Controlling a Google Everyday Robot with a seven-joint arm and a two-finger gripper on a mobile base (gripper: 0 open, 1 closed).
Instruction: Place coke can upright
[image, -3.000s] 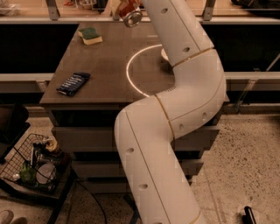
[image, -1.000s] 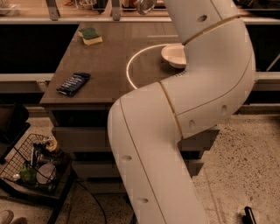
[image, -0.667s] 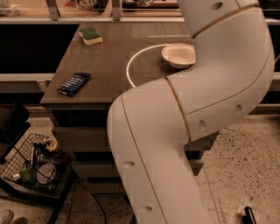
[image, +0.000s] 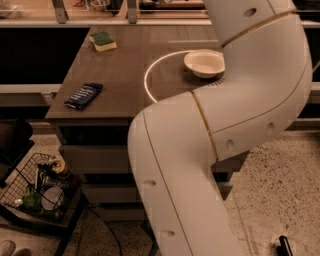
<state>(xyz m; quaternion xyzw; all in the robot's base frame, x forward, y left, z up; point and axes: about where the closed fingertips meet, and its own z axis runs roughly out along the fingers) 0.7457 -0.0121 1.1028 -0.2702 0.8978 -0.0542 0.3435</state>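
Observation:
The coke can is out of view in the camera view. My gripper is out of view too: the white arm (image: 220, 115) fills the right half of the frame and runs out past the top edge. Whatever the gripper holds is hidden.
A brown table (image: 125, 75) holds a white bowl (image: 204, 63) inside a glowing ring (image: 148, 80), a dark blue snack packet (image: 83, 95) near the front left edge, and a green and yellow sponge (image: 103, 41) at the back left. A wire basket (image: 37, 187) stands at lower left.
The arm has swung up and to the right. The gripper with the red can, seen at the table's far edge three seconds ago, has left the frame. The bowl has come into view.

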